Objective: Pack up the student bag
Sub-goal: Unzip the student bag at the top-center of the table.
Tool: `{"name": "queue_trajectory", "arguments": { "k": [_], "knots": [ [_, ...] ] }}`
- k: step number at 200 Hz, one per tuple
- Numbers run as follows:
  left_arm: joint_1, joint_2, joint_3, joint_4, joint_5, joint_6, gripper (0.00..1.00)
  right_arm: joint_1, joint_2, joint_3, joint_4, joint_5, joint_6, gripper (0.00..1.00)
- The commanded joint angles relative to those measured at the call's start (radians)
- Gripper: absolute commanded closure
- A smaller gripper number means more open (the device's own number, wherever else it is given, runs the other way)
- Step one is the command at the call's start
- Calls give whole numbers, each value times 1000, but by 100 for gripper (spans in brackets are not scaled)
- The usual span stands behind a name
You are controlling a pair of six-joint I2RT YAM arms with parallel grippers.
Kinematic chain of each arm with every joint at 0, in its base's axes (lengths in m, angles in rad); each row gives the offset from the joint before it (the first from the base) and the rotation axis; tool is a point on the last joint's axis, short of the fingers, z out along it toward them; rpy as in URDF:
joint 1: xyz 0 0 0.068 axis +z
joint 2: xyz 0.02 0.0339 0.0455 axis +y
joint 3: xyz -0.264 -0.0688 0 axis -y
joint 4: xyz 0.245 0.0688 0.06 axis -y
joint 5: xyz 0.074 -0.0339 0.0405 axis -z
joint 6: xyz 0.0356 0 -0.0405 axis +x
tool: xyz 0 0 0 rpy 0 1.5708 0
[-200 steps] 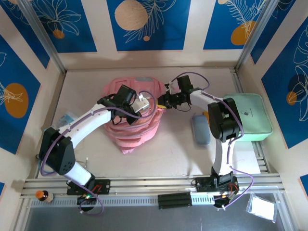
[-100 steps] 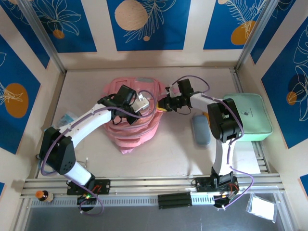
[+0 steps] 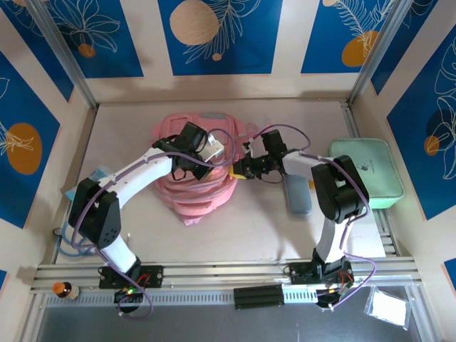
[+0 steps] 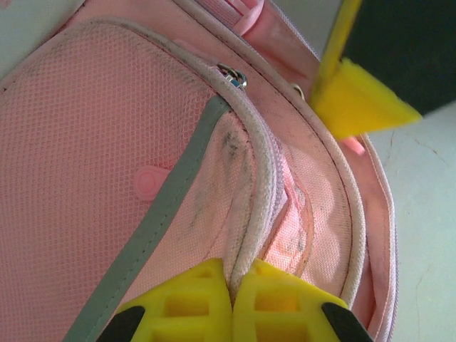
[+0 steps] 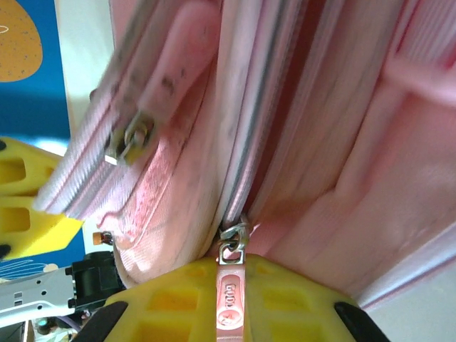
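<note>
The pink student bag (image 3: 192, 196) lies at mid-table with its grey-trimmed pocket (image 4: 107, 142) facing my left wrist camera. My left gripper (image 3: 217, 151) sits on the bag's top and is shut on a pale piped edge of the pocket (image 4: 233, 274). At the bag's right side my right gripper (image 3: 239, 169) is shut on the pink zip pull (image 5: 229, 296), which hangs from the metal slider (image 5: 234, 234) on the bag's zip. One yellow finger (image 4: 356, 103) of the right gripper shows in the left wrist view, close beside the bag's rim.
A grey-blue pouch (image 3: 297, 191) lies just right of the bag, under the right forearm. A flat mint-green case (image 3: 367, 171) rests by the right wall. A blue item (image 3: 96, 177) lies by the left wall. Metal rails run along the near edge.
My right gripper has moved toward the near edge along the bag's right side, keeping hold of the zip pull. The left arm has shifted a little to the right, still gripping the piping.
</note>
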Motion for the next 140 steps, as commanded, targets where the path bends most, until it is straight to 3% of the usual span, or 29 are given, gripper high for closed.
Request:
{"name": "queue_trajectory", "arguments": {
  "k": [1, 88, 140],
  "knots": [
    [27, 44, 57, 104, -22, -77, 99, 34, -48, -32, 7, -24, 23, 88],
    [26, 132, 129, 140, 31, -181, 100, 90, -128, -122, 140, 49, 97, 86],
    [26, 43, 43, 190, 60, -150, 100, -71, -228, -204, 219, 96, 203, 58]
  ]
}}
